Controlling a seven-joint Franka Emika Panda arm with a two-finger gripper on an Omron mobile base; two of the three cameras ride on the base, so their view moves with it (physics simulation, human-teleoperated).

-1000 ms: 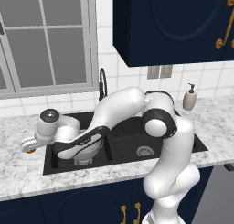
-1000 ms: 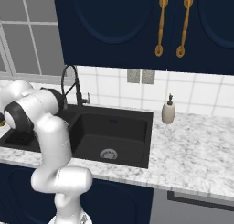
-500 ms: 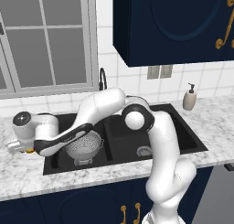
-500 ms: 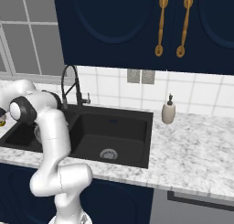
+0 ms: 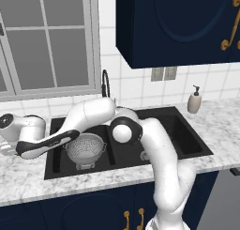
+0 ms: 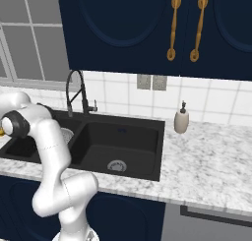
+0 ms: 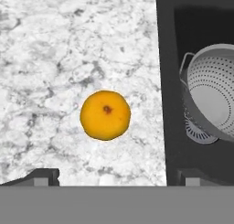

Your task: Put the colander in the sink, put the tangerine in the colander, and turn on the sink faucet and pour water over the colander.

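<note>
Hand view, left to right: tangerine (image 7: 105, 115) sits centre-left on the marble table (image 7: 55, 49), nothing touching it, fingertips (image 7: 45, 176) low in frame well apart either side, so jaws wide open, holding nothing. Right of it the black sink (image 7: 170, 90) edge, then the colander (image 7: 215, 97) at right edge, standing over the drain in the basin. Left base view: gripper (image 5: 5, 141) at far left over the table, arm stretched across the left basin; colander (image 5: 85, 148) centre-left in that basin, sink faucet (image 5: 106, 83) behind it at upper centre, soap bottle (image 5: 194, 100) on the table at right. Right base view: faucet (image 6: 76, 95) left of centre, right basin empty.
</note>
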